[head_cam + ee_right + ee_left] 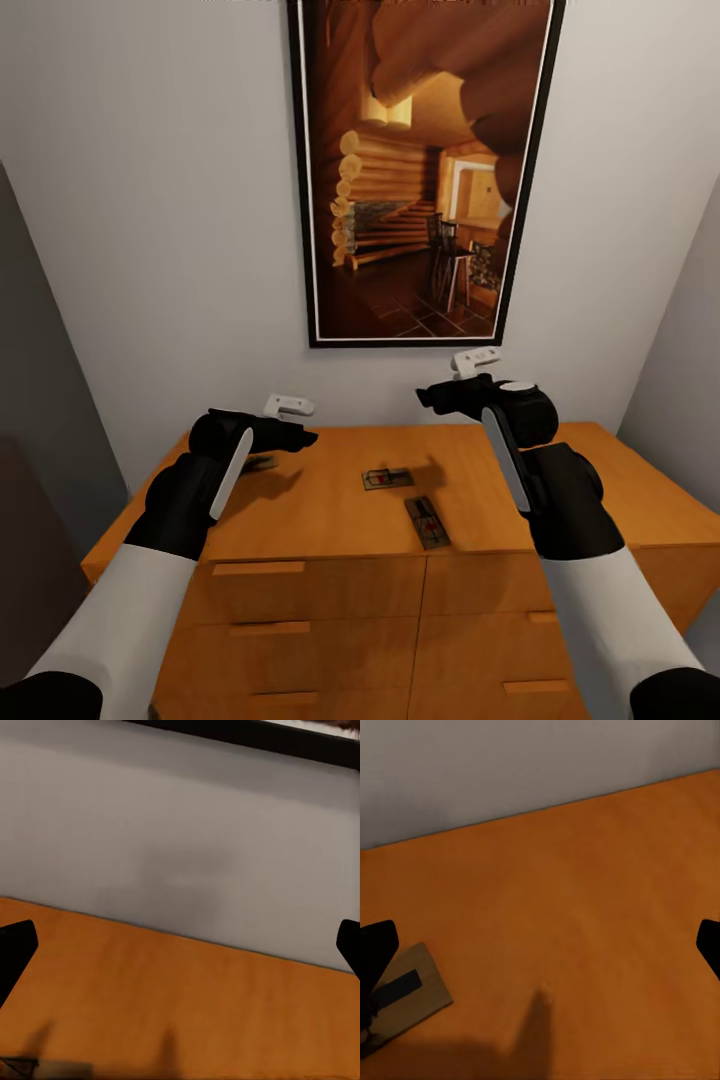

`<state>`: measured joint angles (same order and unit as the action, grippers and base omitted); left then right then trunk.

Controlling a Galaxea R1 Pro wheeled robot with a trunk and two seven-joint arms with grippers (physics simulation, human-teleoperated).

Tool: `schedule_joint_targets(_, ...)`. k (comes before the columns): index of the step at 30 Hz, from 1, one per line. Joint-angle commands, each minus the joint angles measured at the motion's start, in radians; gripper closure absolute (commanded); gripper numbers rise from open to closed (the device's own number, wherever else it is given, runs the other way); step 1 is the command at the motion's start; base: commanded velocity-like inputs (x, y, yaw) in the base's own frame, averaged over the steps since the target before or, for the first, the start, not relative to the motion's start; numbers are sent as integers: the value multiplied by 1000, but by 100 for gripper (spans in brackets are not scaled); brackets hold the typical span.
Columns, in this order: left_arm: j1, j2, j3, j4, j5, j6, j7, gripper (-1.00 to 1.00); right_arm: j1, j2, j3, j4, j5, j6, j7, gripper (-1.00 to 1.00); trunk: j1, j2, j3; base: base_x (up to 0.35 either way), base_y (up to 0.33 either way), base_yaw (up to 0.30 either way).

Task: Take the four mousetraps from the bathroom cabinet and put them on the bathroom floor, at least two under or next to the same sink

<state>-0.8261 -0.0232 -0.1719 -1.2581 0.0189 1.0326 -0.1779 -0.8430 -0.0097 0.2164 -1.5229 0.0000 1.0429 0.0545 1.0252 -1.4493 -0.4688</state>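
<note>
Three mousetraps lie on top of an orange wooden dresser [600, 480]: one near the middle [387, 478], one closer to the front edge [427, 522], and one [258, 463] partly hidden beneath my left gripper [298, 437]. In the left wrist view that trap [405, 994] is a tan slab with a dark bar, lying beside one fingertip of my left gripper [542, 949], which is open and empty. My right gripper [432, 396] hovers above the dresser's back, toward the wall; it is open [182, 945] with nothing in it. The sink and bathroom floor are out of view.
The dresser has several drawer fronts [300, 630] facing me. A large framed picture [420, 170] hangs on the grey wall behind it. Walls close in on the left [40, 400] and right [690, 350].
</note>
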Motion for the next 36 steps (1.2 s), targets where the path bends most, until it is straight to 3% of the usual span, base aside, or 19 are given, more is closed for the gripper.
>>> schedule_joint_targets(1,-1,0,0,0,1,4,0,-100,-1,-1,-7,-1,0,4,4,-100,0,-1,-1,-94,91,0)
schedule_joint_targets(16,-1,0,0,0,3,4,0,-100,-2,-11,-68,1,1,4,8,-100,0,-1,-1,-31,30,0)
schedule_joint_targets(36,-1,0,0,32,2,1,1,-100,-2,-12,-77,14,-4,4,8,-100,0,-1,-1,-1,1,0)
